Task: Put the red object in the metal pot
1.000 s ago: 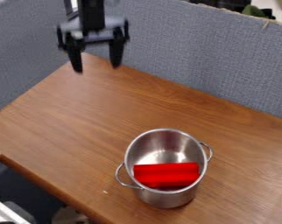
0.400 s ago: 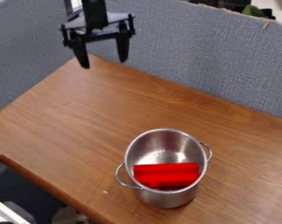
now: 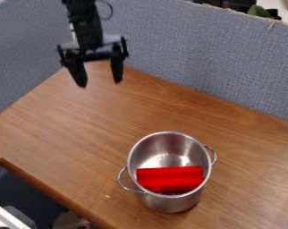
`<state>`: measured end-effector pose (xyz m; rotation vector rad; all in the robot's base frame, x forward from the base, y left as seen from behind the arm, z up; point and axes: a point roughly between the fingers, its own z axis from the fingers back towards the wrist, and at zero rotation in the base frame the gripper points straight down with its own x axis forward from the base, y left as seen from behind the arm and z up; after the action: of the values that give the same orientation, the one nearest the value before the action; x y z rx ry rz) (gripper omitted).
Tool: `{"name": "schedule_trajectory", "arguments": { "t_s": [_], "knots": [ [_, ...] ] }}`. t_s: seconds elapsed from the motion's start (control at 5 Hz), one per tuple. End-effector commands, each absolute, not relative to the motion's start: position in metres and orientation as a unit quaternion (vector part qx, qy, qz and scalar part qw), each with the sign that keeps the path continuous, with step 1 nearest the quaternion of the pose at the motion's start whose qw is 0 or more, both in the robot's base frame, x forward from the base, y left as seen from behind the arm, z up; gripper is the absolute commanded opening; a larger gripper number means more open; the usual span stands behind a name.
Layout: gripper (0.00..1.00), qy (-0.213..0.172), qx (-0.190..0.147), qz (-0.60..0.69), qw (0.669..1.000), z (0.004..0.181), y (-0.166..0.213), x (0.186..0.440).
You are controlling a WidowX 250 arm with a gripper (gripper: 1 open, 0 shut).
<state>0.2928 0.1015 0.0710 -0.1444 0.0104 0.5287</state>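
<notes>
Item 1: red object [image 3: 169,180]. A smooth, bright red oblong block with rounded ends. It lies inside the metal pot, low against the wall nearest the camera. Its long axis runs roughly level across the picture, left to right, spanning most of the pot's inner width. The right end sits very slightly higher than the left. Its top face is visible; its underside is hidden by the pot wall.

Item 2: metal pot [image 3: 155,146]. Round, shiny steel, straight sides, standing upright on the table toward the near right part of the top. One small loop handle shows at the left of the rim, another at the right.

Item 3: gripper [image 3: 95,72]. Black, pointing down, above the far left part of the table, well apart from the pot. Its two fingers are spread wide and nothing is between them.

Item 4: table [image 3: 75,125]. Brown wood grain top.

Item 5: grey partition [image 3: 194,54]. Stands behind the table.
</notes>
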Motion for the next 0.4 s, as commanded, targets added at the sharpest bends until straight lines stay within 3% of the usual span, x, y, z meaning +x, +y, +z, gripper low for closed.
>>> {"name": "schedule_trajectory", "arguments": {
  "t_s": [0.0,0.2],
  "knots": [
    [1.0,-0.012,-0.074,0.25,0.965,0.067,0.111,0.296],
    [1.0,-0.017,-0.075,0.312,0.947,0.092,0.156,0.275]
  ]
}}
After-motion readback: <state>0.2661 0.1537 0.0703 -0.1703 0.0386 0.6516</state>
